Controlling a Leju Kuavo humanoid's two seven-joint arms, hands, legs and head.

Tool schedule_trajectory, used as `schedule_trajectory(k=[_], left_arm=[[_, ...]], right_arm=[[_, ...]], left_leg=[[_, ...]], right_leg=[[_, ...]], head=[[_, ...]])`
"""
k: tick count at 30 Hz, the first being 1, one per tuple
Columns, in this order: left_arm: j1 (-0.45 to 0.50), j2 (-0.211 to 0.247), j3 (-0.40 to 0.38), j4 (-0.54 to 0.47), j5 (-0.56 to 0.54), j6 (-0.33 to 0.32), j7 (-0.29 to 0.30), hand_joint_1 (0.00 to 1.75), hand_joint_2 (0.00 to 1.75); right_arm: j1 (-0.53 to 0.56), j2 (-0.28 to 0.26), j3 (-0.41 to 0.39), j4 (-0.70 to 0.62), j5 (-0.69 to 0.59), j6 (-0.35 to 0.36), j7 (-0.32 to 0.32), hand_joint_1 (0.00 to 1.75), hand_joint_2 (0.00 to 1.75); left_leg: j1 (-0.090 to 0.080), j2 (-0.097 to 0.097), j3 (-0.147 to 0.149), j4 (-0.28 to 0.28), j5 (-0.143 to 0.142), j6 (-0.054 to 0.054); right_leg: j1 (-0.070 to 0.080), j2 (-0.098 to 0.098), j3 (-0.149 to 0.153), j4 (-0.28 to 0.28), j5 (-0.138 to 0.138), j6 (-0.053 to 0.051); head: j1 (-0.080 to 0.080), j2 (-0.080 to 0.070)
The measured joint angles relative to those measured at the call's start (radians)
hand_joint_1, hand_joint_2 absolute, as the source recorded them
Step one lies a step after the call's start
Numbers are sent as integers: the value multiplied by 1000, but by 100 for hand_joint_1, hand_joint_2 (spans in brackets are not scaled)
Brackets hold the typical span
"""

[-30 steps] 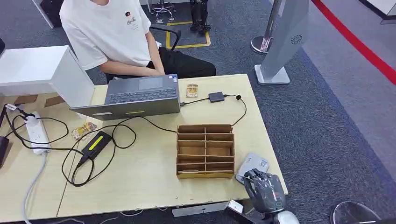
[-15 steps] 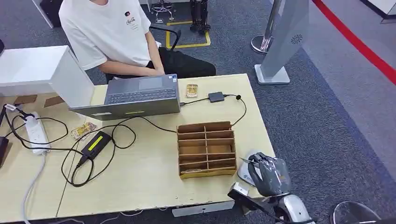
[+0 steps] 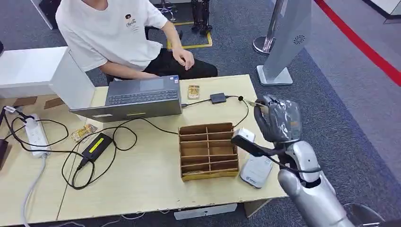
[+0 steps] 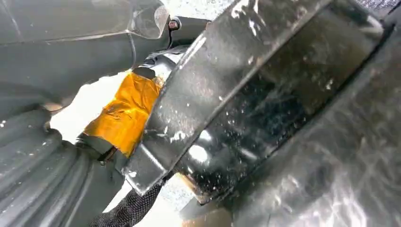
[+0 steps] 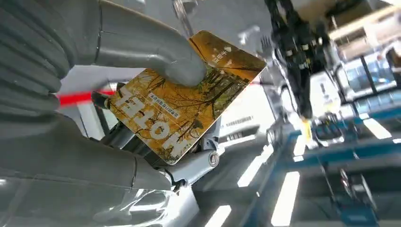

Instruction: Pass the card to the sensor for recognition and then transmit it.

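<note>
— So, where's my right hand (image 3: pixel 280 119) at this moment?

— I see it lifted above the right end of the table (image 3: pixel 156 184), to the right of the cardboard organizer (image 3: pixel 208 151), with the silver right arm (image 3: pixel 309 189) rising from the lower right corner of the head view.

— And the card (image 5: pixel 182 106)?

— In the right wrist view I have it clamped: the thick grey thumb (image 5: pixel 156 52) presses on its printed face and the darker fingers (image 5: pixel 189 165) back it from behind. It's an orange-yellow card with an autumn tree picture and white lettering. In the head view I can just make out a thin edge of it poking from the hand toward the table.

— The sensor?

— The grey reader pad (image 3: pixel 256 169) lies flat at the table's right edge, just beside the organizer; my hand is above and beyond it, well apart from it.

— My left hand?

— The left wrist view gives me dark, scuffed parts and a patch of orange tape up close; I cannot tell how those fingers lie.

— Anything else on the table?

— An open laptop (image 3: pixel 142 97) in front of a seated person (image 3: pixel 118 38) in a white shirt, a small black adapter (image 3: pixel 218 98) on a cable near the far edge, a white power strip (image 3: pixel 37 135) at the left and a black power brick (image 3: pixel 97 146) with a yellow label among looped cables.
</note>
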Motion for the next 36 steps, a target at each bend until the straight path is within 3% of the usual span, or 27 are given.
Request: schedule_trajectory(k=[8, 18, 19, 29, 36], left_arm=[[-8, 1, -45, 0, -32, -5, 14, 0, 175], [-13, 2, -75, 0, -41, -11, 17, 0, 175], [-13, 3, -75, 0, -41, -12, 18, 0, 175], [-12, 3, -76, 0, -40, -10, 8, 0, 175], [-9, 4, -76, 0, -9, -5, 7, 0, 175]], right_arm=[[-319, 137, 112, 299, 133, -21, 92, 175, 175], [-441, 219, 166, 483, 184, -44, 113, 175, 175], [-445, 226, 168, 493, 182, -47, 111, 0, 175], [-433, 244, 179, 527, 164, -75, 76, 0, 175], [-324, 216, 178, 414, 161, -98, 41, 0, 175]], left_leg=[[0, -2, -1, 0, 2, -1], [1, -2, -2, 0, 2, -1], [1, -2, -2, 0, 2, -1], [1, -2, -2, 0, 2, -1], [1, -2, -3, 0, 2, -1]], right_leg=[[1, -2, -1, 1, 2, -2], [1, -3, -2, 1, 2, -2], [1, -3, -2, 1, 2, -2], [1, -2, -3, 1, 2, -2], [1, -2, -4, 0, 1, -2]], head=[[0, 0], [0, 0], [0, 0], [0, 0], [0, 0]])
